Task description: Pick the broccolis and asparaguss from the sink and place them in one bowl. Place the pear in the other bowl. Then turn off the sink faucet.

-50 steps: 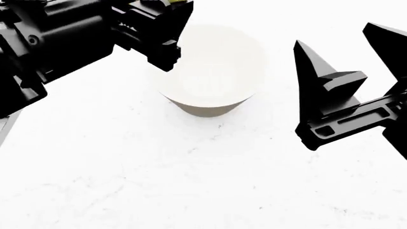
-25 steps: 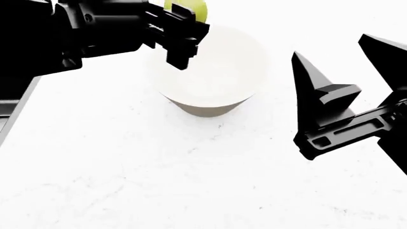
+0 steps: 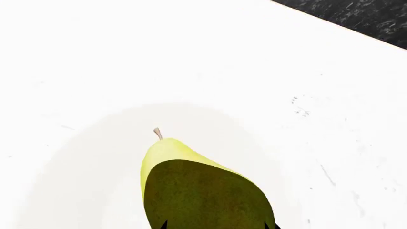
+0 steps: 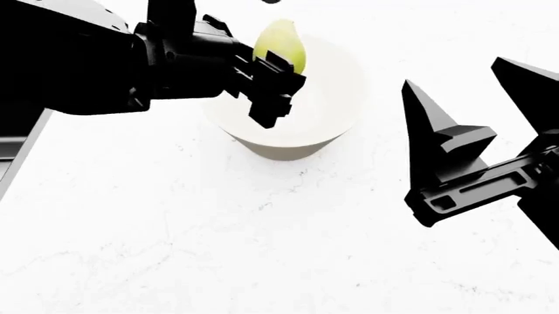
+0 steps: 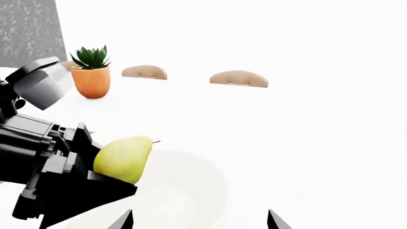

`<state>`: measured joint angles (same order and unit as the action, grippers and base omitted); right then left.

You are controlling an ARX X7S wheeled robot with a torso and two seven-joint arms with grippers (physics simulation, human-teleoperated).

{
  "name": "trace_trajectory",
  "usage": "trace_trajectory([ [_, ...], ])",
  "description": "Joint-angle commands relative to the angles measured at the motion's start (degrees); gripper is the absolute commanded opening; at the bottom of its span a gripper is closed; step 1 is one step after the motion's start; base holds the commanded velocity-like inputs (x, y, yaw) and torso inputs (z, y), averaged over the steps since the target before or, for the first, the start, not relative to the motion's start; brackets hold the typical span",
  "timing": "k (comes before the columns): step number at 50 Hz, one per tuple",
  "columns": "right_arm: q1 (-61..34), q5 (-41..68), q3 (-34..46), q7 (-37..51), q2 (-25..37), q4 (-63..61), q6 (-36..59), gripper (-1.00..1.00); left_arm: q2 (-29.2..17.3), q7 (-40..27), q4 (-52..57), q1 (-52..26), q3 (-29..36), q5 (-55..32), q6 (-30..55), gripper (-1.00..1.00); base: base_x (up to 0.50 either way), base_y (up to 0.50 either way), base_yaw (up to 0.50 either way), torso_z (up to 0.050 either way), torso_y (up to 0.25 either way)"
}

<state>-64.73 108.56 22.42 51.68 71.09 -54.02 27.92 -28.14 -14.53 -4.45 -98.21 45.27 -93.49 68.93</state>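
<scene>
Head view: the left gripper (image 4: 277,82), upper centre, clamps the pear (image 4: 281,42), a smooth yellow-green fruit, over the off-white bowl (image 4: 328,104). The right gripper (image 4: 489,124), right edge, stands spread and empty.

Left wrist view: the pear (image 3: 190,186) fills the lower centre, thin stem pointing up-frame.

Right wrist view: the pear (image 5: 124,158) sits lower left above the bowl (image 5: 190,195); a potted succulent (image 5: 91,71) stands upper left.

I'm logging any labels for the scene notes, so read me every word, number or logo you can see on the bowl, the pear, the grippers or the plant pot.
None: no text shows on the off-white bowl, pear, left gripper, right gripper or orange plant pot.
</scene>
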Motion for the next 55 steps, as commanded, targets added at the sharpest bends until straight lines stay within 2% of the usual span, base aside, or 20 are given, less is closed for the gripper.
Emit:
trace_trajectory([
  [1, 1.4, -0.4, -0.6, -0.2, 0.6, -0.4, -0.7, 1.00, 1.3, 3.2, -1.7, 0.0, 2.1, 2.9, -0.1, -1.00, 0.00, 0.00, 0.00, 0.000, 0.000],
  [21, 2.1, -0.7, -1.2, -0.4, 0.7, -0.6, -0.8, 1.00, 1.3, 5.3, -1.6, -0.1, 3.7, 4.4, 0.0, -1.00, 0.00, 0.00, 0.00, 0.000, 0.000],
  [22, 2.0, -0.5, -1.2, -0.4, 0.7, -0.6, -0.8, 1.00, 1.2, 5.2, -1.4, -0.2, 3.6, 4.3, 0.0, 1.00, 0.00, 0.00, 0.00, 0.000, 0.000],
  [42, 1.3, 0.9, -1.8, 0.6, 0.7, -1.8, -0.6, 1.00, -0.3, 2.3, 1.2, -1.8, 1.4, 1.1, -0.2, 1.00, 0.00, 0.00, 0.00, 0.000, 0.000],
  [49, -3.0, 2.8, -0.3, 2.5, -1.6, -1.0, 2.2, 1.00, -3.3, -1.3, 6.1, -2.2, -2.6, -3.9, -1.6, 1.00, 0.00, 0.00, 0.00, 0.000, 0.000],
  [55, -7.3, 4.7, 1.6, 4.2, -3.8, 0.3, 5.3, 1.00, -7.5, -2.7, 13.1, -1.0, -4.4, -2.6, -3.0, 1.00, 0.00, 0.00, 0.00, 0.000, 0.000],
])
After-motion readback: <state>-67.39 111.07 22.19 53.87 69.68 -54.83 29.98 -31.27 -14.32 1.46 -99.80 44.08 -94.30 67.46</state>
